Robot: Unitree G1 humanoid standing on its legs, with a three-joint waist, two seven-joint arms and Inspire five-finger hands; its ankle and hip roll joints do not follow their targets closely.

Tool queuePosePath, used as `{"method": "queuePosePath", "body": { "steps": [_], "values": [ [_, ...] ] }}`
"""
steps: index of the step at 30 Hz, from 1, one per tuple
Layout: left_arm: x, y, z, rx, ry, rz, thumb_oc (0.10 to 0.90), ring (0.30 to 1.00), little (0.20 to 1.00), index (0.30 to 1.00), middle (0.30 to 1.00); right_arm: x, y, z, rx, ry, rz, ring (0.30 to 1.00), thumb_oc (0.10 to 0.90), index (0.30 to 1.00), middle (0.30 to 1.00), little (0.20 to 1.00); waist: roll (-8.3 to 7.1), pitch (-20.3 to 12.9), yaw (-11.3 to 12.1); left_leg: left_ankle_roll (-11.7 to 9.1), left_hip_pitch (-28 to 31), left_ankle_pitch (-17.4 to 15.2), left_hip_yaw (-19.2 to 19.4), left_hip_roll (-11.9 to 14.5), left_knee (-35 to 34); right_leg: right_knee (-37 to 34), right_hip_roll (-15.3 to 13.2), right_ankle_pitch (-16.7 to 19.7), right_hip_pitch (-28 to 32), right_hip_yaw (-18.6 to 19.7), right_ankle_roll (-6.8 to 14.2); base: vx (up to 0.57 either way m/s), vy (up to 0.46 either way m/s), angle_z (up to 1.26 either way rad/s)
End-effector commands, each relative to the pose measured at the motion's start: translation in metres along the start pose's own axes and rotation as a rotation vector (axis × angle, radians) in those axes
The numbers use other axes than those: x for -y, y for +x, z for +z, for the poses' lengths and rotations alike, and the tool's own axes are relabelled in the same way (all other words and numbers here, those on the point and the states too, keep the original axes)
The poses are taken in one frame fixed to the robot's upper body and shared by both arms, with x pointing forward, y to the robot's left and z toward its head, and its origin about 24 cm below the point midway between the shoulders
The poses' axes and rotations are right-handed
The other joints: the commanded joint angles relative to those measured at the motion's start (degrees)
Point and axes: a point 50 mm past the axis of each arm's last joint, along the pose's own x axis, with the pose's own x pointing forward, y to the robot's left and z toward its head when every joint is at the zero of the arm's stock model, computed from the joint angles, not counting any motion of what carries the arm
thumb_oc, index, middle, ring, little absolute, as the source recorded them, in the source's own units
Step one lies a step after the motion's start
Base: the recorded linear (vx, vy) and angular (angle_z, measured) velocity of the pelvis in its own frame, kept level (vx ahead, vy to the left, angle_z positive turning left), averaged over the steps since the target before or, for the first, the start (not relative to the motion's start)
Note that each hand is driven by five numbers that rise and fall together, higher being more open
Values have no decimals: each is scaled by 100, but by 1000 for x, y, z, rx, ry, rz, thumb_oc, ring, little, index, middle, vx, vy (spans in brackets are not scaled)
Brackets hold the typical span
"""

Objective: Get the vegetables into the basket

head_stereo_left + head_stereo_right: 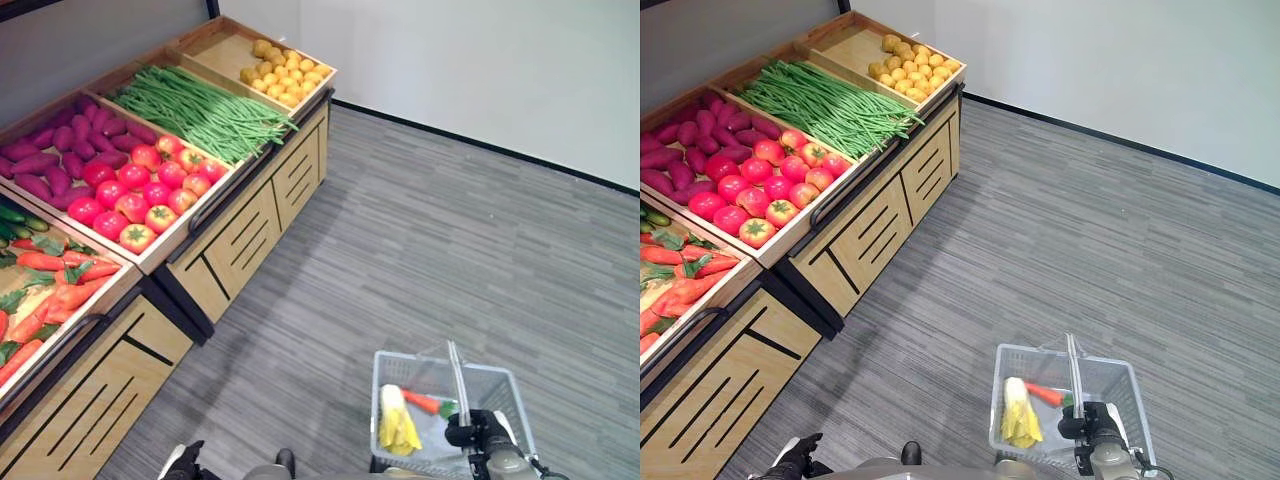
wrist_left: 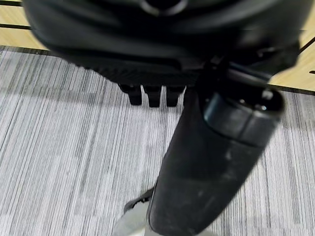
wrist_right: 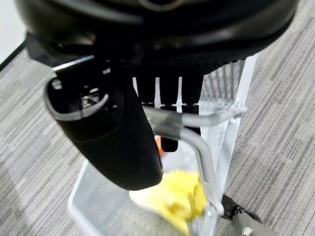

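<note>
2 vegetables in basket (image 1: 500, 392), right hand (image 1: 478, 433) gripping handle (image 3: 197, 142)

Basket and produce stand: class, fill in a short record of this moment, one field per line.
basket: clear plastic basket carried above the grey floor
handle: right hand curled round the basket's handle
contents: a napa cabbage and a carrot
left hand: low beside the stand, holding nothing
stand bins: carrots, tomatoes, green beans, sweet potatoes, yellow potatoes
</note>
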Motion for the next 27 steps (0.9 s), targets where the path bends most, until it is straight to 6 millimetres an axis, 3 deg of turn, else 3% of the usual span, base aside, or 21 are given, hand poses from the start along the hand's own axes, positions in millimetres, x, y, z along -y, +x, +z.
{"method": "queuePosePath", "body": {
  "steps": [1,20,26,27],
  "values": [
    [-14,-1,-12,-38,9,50,900,1000,1000,1000,1000,28,6,41,176,26,-102,300,400,300,300,300,-249,-184,58,-133,-301,-33,-385,36,-50,282,-202,115,-34,11,222,51,-32,3],
    [5,-3,-15,-51,12,-14,900,1000,1000,1000,1000,30,8,21,73,-41,-102,300,400,300,300,300,-87,-350,-60,-322,-80,75,-122,217,-271,-409,-50,264,194,156,180,-14,-24,-8],
    [12,-3,-15,-59,-5,-39,900,1000,1000,1000,1000,46,7,-2,-50,-62,-150,300,400,300,300,300,7,-416,-58,-368,-84,102,-81,241,-306,-547,-22,309,215,159,181,-29,-43,-3],
    [13,-3,-16,-62,-16,-43,900,1000,1000,1000,1000,57,7,-7,-85,-70,-185,300,400,300,300,300,50,-424,-45,-378,-87,114,-76,247,-306,-547,-22,314,192,167,178,-16,-18,-4]
  ]
}}
